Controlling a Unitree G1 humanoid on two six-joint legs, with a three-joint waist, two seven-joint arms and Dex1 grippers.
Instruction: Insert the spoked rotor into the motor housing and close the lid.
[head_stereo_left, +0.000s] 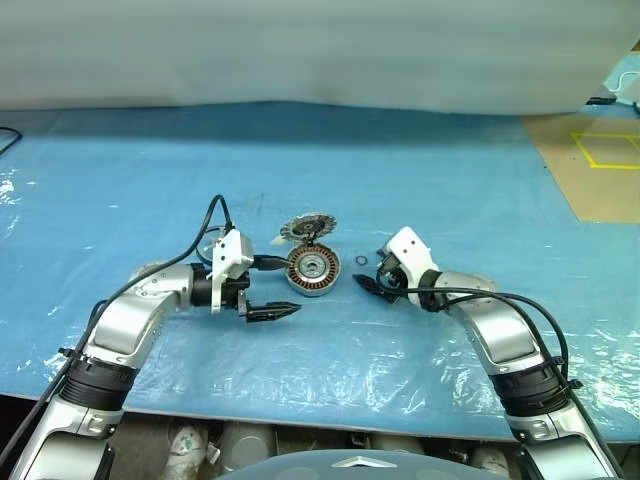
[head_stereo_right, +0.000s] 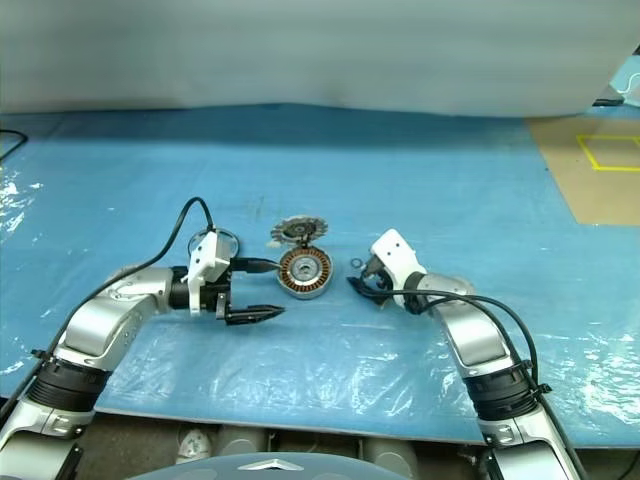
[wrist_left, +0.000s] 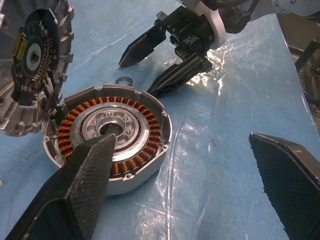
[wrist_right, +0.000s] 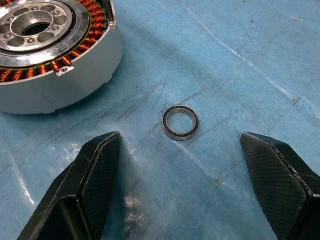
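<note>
The motor housing (head_stereo_left: 311, 271), a short silver cup with copper windings, sits mid-sheet between my arms. Behind it the lid (head_stereo_left: 308, 228) leans tilted against its rim, ribbed edge up; the left wrist view shows the lid (wrist_left: 40, 50) close up. The spoked rotor (head_stereo_right: 230, 238) lies behind my left wrist, mostly hidden. My left gripper (head_stereo_left: 285, 312) is open just in front-left of the housing (wrist_left: 115, 135), empty. My right gripper (head_stereo_left: 372, 280) is open to the housing's right, its fingers straddling a small plain ring (wrist_right: 180, 122) lying flat on the sheet without touching it.
Everything lies on a blue plastic sheet (head_stereo_left: 450, 190) whose front edge runs near my body. At the back right is tan floor with yellow tape (head_stereo_left: 605, 150). A pale wall closes the far side.
</note>
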